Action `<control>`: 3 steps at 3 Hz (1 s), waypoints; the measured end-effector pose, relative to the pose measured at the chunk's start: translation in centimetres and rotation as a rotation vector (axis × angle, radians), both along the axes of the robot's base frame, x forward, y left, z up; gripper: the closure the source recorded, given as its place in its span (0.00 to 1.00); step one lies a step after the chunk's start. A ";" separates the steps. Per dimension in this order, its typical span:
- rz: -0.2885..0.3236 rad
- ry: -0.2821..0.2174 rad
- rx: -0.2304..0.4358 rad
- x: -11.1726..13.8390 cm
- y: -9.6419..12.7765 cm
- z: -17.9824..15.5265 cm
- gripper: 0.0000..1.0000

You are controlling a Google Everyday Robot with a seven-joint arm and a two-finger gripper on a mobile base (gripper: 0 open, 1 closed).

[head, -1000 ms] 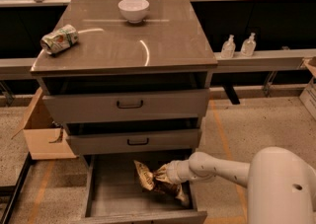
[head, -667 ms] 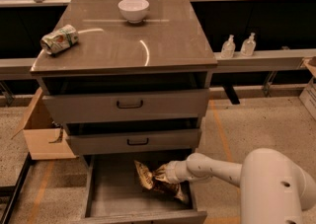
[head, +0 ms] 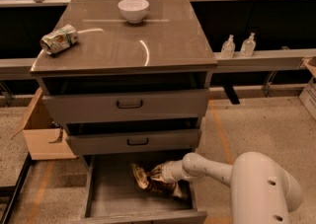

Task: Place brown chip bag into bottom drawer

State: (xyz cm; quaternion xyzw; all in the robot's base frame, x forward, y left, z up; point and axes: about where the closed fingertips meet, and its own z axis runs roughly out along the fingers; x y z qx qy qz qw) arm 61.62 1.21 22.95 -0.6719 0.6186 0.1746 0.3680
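The brown chip bag (head: 149,180) is crumpled and glossy, with a pale panel showing. It sits low inside the open bottom drawer (head: 109,196), right of the middle, its lower end near the grey floor. My gripper (head: 164,174) reaches into the drawer from the right at the end of the white arm (head: 205,167). It is opening at the bag's upper right part. The bag hides most of the gripper's tip.
Two shut drawer fronts with black handles (head: 130,104) stand above the open drawer. On the cabinet top (head: 163,40) are a white bowl (head: 133,9) and a dented green-and-white can (head: 59,39). A cardboard box (head: 42,134) stands at the left. Two bottles (head: 237,45) stand on the right ledge.
The bag and gripper stay almost where they were inside the bottom drawer. My white body at the lower right has shifted slightly to the left.
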 end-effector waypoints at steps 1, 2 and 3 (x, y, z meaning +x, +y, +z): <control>-0.004 0.028 0.034 -0.5 0.8 -0.7 0.35; -0.050 0.056 0.049 -1.1 0.2 -0.9 0.12; -0.125 0.068 0.035 -2.0 -2.0 -0.4 0.00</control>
